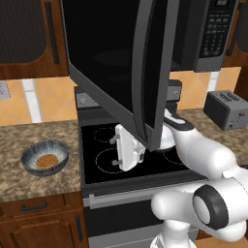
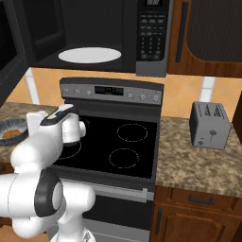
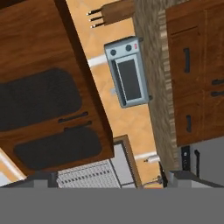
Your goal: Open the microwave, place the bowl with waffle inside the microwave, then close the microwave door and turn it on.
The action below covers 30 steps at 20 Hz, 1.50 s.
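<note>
Door [image 1: 121,63]: swung wide open toward the camera in the left base view, its black glass panel reaching from the top edge down over the stove; its grey edge [image 1: 160,72] faces the viewer.
Microwave [image 2: 94,33]: mounted above the stove, cavity exposed in the right base view, white turntable [image 2: 90,55] on its floor; keypad [image 2: 152,33] at 3 o'clock of the cavity.
Bowl [image 1: 45,156]: on the counter [image 1: 34,179] at 9 o'clock of the stove, upright, well apart from the arm; in the right base view its rim shows at the left edge [image 2: 12,128].
Waffle [image 1: 46,160]: lies flat in the bowl's bottom, golden-brown, grid showing.
Gripper [image 1: 116,150]: released, jaws spread wide and holding nothing; the white hand sits just under the door's lower edge, over the stove's front left ring, fingers pointing toward 9 o'clock.
Arm [image 1: 203,160]: rises from 5 o'clock in the left base view and reaches across the stove.
Stove [image 2: 123,146]: black glass top with ring marks, control panel at its back.
Toaster [image 2: 210,124]: silver, on the counter at 3 o'clock of the stove.
Hand view: rolled sideways; dark wood cabinets [image 3: 52,92], a grey toaster oven [image 3: 127,76] on a stone counter, knife handles [image 3: 98,18] near 12 o'clock.
</note>
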Tool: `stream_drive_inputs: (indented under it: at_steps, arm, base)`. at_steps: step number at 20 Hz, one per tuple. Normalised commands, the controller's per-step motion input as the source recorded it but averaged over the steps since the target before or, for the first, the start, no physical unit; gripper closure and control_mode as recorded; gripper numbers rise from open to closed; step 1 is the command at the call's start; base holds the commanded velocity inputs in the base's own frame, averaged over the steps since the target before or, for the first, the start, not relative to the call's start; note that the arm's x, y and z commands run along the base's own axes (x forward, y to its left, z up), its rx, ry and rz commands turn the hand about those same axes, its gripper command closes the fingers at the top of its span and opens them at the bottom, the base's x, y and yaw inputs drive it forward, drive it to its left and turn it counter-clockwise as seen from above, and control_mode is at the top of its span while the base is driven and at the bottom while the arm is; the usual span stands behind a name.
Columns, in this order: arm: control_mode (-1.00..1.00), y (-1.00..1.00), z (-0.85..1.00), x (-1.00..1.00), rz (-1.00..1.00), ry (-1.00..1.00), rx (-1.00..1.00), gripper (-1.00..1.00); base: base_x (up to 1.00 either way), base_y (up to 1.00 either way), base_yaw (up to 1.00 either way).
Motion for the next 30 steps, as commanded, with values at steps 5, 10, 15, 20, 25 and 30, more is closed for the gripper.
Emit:
stream_drive_inputs:
  at_steps: [5, 10, 15, 20, 25, 30]
  arm:
    - [-1.00, 0.00, -0.48, 0.33, -0.06, 0.04, -0.06, -1.00]
    - [-1.00, 0.20, -0.38, 0.27, -0.10, 0.05, -0.09, -1.00]
    - [-1.00, 0.71, 0.00, 0.10, -0.15, -0.02, -0.13, -1.00]
    - [-1.00, 0.22, -0.10, 0.47, -0.17, -0.01, -0.13, -1.00]
    - [-1.00, 0.38, -0.24, 0.41, -0.15, 0.00, -0.21, -1.00]
    - [-1.00, 0.05, -0.35, 0.24, -0.06, 0.00, -0.10, -1.00]
  base:
    - [0.00, 0.00, 0.00]
    - [0.00, 0.00, 0.00]
    - [0.00, 0.00, 0.00]
    - [0.00, 0.00, 0.00]
    - [0.00, 0.00, 0.00]
    - [0.00, 0.00, 0.00]
